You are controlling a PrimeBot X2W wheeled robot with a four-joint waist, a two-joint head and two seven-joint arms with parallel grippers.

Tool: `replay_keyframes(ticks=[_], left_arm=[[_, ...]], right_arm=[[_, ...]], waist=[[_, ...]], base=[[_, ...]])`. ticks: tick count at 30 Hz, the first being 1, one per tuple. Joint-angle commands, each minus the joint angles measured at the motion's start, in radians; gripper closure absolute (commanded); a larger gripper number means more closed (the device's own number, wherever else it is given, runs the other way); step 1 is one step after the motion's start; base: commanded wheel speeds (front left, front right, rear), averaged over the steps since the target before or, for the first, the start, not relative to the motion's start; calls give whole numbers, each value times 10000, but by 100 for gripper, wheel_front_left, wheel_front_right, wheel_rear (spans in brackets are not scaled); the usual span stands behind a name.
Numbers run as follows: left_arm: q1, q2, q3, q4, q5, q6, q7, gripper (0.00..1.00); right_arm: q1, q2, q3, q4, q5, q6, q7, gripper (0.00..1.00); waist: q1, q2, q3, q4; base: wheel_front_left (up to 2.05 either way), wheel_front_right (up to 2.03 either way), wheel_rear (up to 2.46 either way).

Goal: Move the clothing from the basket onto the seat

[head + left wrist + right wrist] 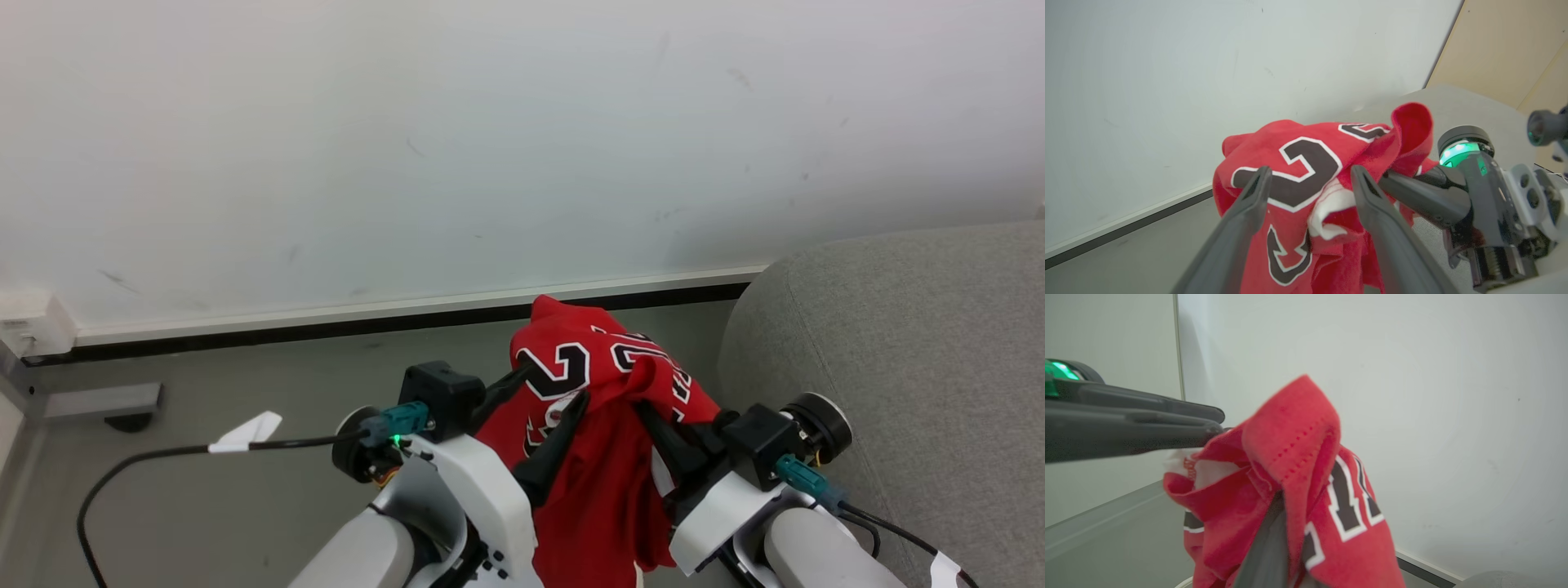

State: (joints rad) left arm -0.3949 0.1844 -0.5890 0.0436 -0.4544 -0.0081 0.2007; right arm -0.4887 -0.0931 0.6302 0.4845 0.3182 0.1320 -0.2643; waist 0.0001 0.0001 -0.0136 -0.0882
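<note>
The clothing (600,457), a red jersey with black-and-white numbers, hangs bunched in the air between my two grippers. My right gripper (645,410) is shut on a fold of it, and its fingers (1267,547) run up into the red cloth. My left gripper (552,387) stands open. In the left wrist view the clothing (1306,171) lies between and behind the spread fingers (1249,204). The seat (898,351), a light grey sofa, is just to the right of the grippers. The basket is out of view.
A white wall (490,147) with a dark baseboard (326,327) stands straight ahead above the grey floor (245,490). A black cable with a white tag (245,433) runs off to the left. A white box (33,327) sits at the wall's left end.
</note>
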Motion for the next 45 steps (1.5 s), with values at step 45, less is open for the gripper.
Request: replay_keyframes(ticks=[45], left_arm=[[-80,-49,-483,146,37,3,-628,0]], right_arm=[[-73,-1757,-2146,-1303,-86,-25,-2,100]], waist=[[-1,-1,788,-3744]], base=[[0,0,0]])
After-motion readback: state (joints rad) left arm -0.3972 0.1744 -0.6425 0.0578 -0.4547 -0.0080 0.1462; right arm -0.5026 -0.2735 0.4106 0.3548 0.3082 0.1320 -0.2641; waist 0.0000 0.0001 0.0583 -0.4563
